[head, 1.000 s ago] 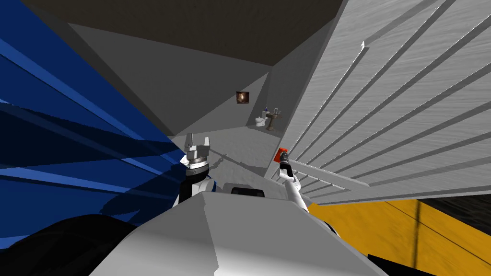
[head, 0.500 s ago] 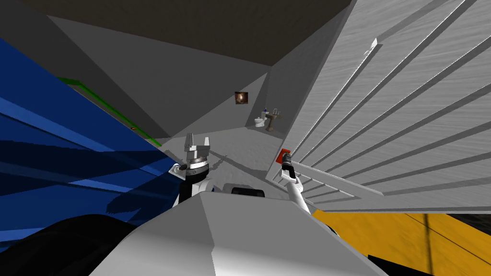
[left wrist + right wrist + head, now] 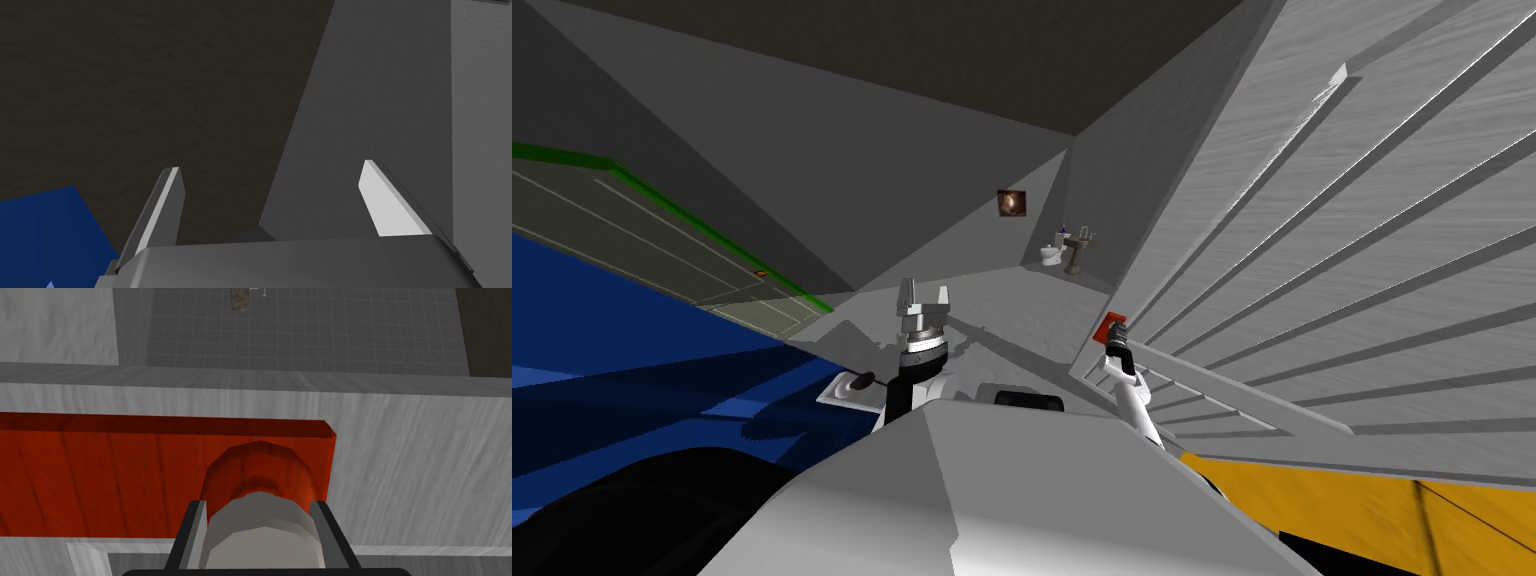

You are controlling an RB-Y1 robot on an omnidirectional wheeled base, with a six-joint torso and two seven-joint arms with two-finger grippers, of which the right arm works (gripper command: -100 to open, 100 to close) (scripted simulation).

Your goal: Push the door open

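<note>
Standing on the robot's right, a pale grey panelled door [image 3: 1312, 250] is stretching along that side of the head view, its raised strips fanning outward. Its far edge is carrying a red plate [image 3: 1110, 327], just ahead of the robot's chest. In the right wrist view the plate [image 3: 100, 483] is lying flat against the door's grey face, and a knob [image 3: 260, 533] is projecting from it, red at the base and grey toward the hand.

The right pincer [image 3: 258, 508] is clenching the knob, one finger pressing each side of the grey part. In the head view the right arm is reaching forward and up, so that the pincer is meeting the plate.

The left pincer [image 3: 924, 297] is hanging apart from the door, to the left of the right arm, pointing up. It is released, its two fingers [image 3: 160, 210] standing wide apart with nothing between them.

Past the door's edge, a grey floor [image 3: 1012, 300] is running toward a far corner where a small white toilet [image 3: 1053, 252] and a sink [image 3: 1080, 250] are standing side by side. A small dark picture [image 3: 1012, 203] is hanging on the wall above them. A blue surface [image 3: 632, 380] is lying at the left below a green-edged panel [image 3: 662, 250], and a yellow surface [image 3: 1362, 500] is showing under the door.
</note>
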